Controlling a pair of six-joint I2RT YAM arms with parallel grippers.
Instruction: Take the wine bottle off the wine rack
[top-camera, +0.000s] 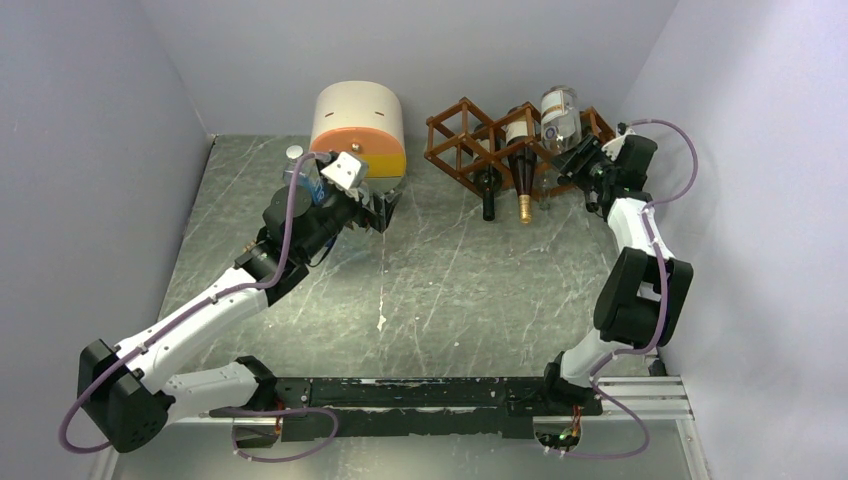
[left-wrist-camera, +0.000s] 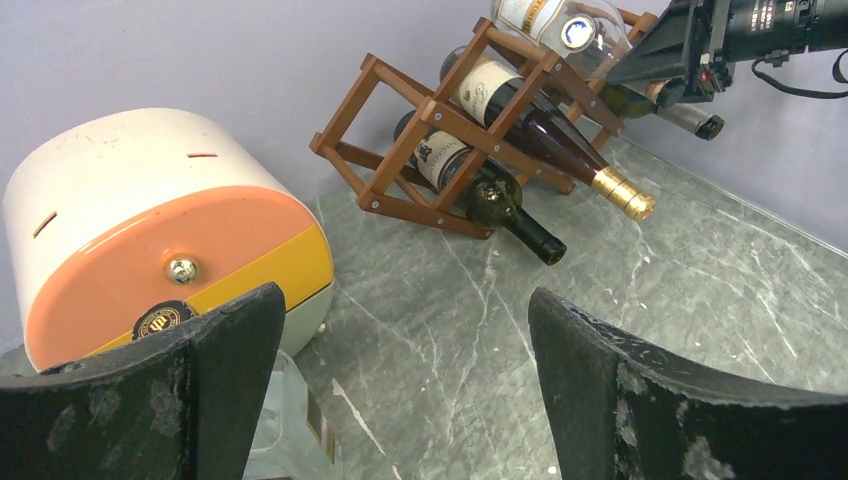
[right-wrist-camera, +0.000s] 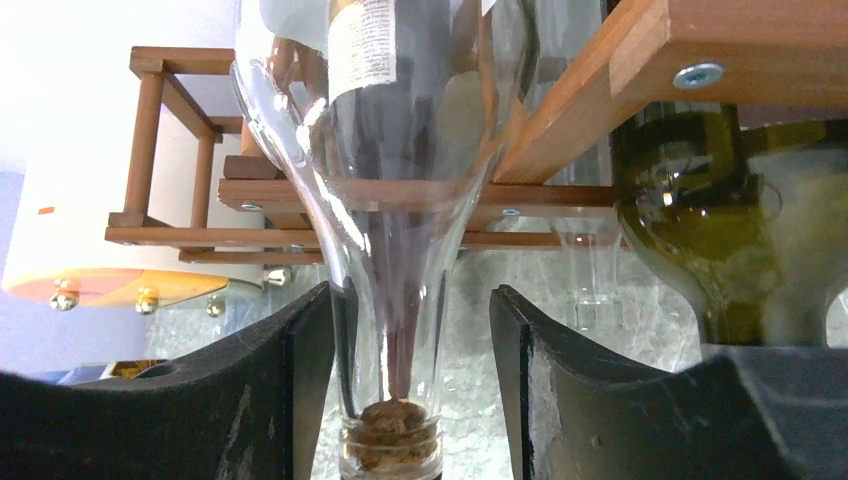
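Note:
The wine rack (top-camera: 470, 150), a reddish-brown lattice, stands at the back of the table and holds several bottles. A clear wine bottle (top-camera: 560, 115) lies on its upper right with its corked neck (right-wrist-camera: 400, 300) pointing toward me. My right gripper (right-wrist-camera: 410, 300) straddles that neck. The left finger (right-wrist-camera: 300, 400) touches the glass, while the right finger (right-wrist-camera: 540, 380) stands a small gap off it. Seen from above, the right gripper (top-camera: 578, 160) sits at the rack's right end. My left gripper (top-camera: 385, 212) hangs wide open and empty over the table, in front of the drawer box.
A cream-and-orange drawer box (top-camera: 358, 125) stands left of the rack. Two dark bottles, one gold-capped (top-camera: 522, 170) and one black-capped (top-camera: 488, 190), poke out of the rack's front. A green bottle (right-wrist-camera: 720, 230) lies right of the clear one. A small clear glass object (left-wrist-camera: 290, 420) sits under my left finger.

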